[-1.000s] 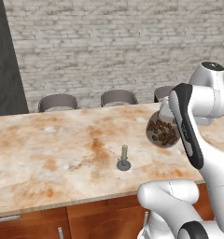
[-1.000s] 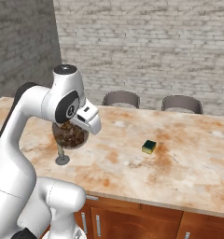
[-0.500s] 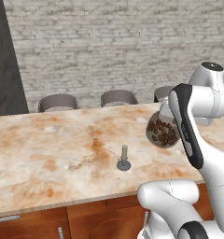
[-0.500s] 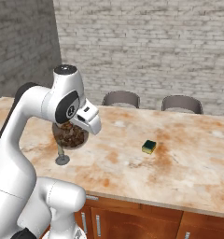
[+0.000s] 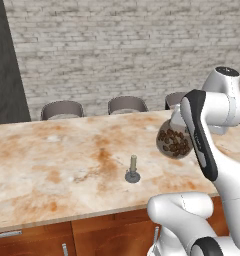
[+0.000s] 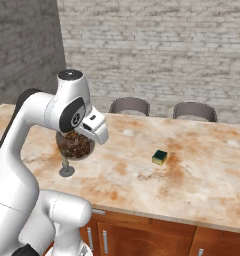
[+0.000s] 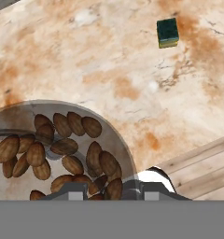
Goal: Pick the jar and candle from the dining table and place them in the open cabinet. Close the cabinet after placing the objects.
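The jar (image 5: 173, 141), clear glass with dark brown lumps inside, hangs in the air above the right part of the dining table (image 5: 52, 170). My gripper (image 7: 109, 193) is shut on it; in the left base view my forearm hides the hand. From the right base camera the jar (image 6: 74, 146) sits just under my wrist. In the hand view the jar (image 7: 62, 149) takes up the lower left. The candle (image 5: 133, 167) stands upright on its small dark dish, on the tabletop left of and below the jar; the jar partly covers the candle (image 6: 66, 169) in the right base view. The cabinet is below the tabletop.
A small green and yellow cube (image 6: 160, 157) lies on the table to the right of my arm, also in the hand view (image 7: 167, 32). Grey chairs (image 5: 62, 109) stand behind the table against a brick wall. Wood drawers (image 6: 142, 235) with silver handles run below the tabletop.
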{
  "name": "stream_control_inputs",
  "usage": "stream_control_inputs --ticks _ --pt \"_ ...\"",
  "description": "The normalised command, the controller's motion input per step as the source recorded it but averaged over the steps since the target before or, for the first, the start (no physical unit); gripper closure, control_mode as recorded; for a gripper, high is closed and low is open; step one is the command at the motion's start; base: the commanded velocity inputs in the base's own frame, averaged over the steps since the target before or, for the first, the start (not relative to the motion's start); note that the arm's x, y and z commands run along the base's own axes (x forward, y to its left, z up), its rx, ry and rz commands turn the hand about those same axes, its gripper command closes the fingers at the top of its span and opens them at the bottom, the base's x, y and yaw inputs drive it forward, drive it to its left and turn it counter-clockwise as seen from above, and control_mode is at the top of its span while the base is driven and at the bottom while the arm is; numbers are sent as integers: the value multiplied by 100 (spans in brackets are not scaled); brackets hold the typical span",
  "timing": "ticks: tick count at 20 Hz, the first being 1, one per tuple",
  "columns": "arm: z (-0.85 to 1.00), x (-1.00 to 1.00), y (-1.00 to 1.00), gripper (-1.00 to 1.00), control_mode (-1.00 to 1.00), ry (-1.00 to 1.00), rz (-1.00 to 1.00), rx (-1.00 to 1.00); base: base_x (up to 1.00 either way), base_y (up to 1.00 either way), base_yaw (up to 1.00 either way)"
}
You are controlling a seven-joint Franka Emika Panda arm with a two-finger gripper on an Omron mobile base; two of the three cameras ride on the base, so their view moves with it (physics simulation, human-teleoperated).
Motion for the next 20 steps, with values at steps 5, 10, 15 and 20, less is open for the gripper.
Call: stream_control_inputs --ticks 5,10,15,20 --pt "0 0 0 100 100 0 0 0 0 0 0" --pt "0 0 0 100 100 0 0 0 0 0 0" --pt "0 0 0 100 100 0 0 0 -1 0 0" --pt "0 0 0 100 100 0 0 0 -46 2 2"
